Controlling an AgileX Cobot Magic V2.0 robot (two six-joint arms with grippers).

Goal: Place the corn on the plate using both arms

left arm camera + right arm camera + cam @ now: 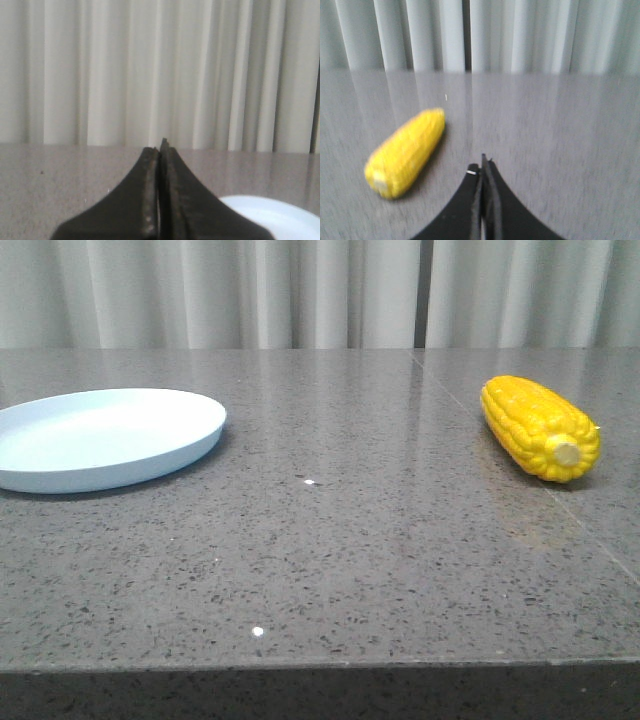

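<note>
Grey table [350, 540]: front view alone shows corn [540, 428] and plate [100, 438] together

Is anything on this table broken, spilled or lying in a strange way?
Nothing stands out. The corn lies whole on its side at the right of the table, and the plate sits flat and empty at the left. Both grippers, left and right, have their jaws together and hold nothing.

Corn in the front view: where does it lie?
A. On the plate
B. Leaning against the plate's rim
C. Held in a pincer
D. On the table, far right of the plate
D: the corn lies on the bare table, well apart from the empty plate at left.
</note>
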